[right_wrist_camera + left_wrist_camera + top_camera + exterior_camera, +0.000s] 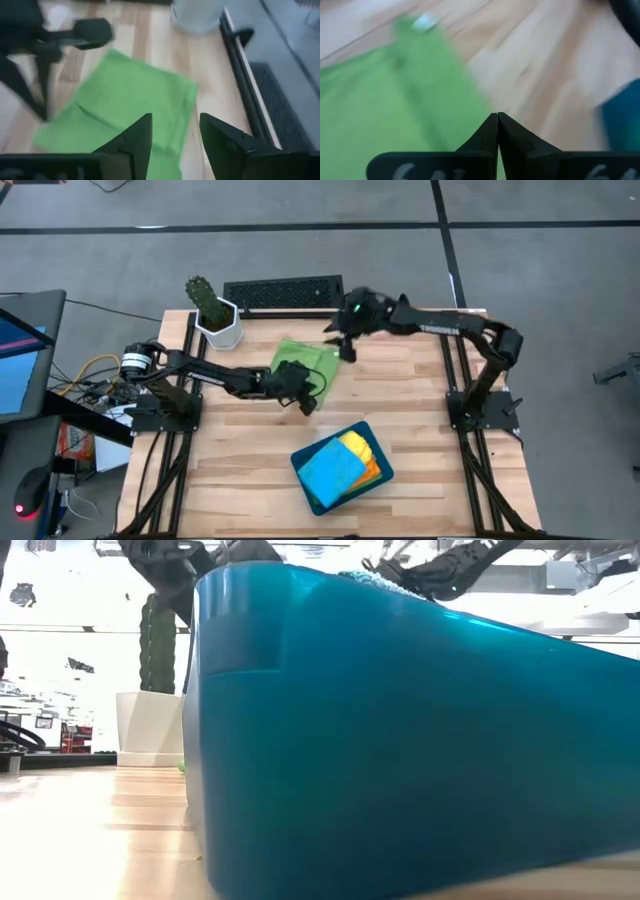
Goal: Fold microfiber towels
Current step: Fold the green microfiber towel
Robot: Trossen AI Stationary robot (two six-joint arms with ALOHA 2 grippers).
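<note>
Green towel (305,360) lying folded on the wooden table (420,420), near the white plant pot (220,328) and in front of the black keyboard (284,293). In the right wrist view, same towel (125,107) spread flat with a folded layer on top.

Right claw (346,346) hovering just above the towel's keyboard-side corner, fingers (137,137) parted with a clear gap, nothing between them. Left claw (303,402) at the towel's opposite edge, the side toward the tray, fingers (492,131) pressed tip to tip, no cloth visibly pinched; green cloth (385,115) just beside and ahead of the tips.

Teal tray (300,462) well apart from the green towel, toward the table's front edge. Inside it, a blue towel (330,470) on top, yellow (357,446) and orange (374,467) ones showing beside it.

Low view filled by the tray's wall (400,740), pot and cactus (155,645) behind it.
</note>
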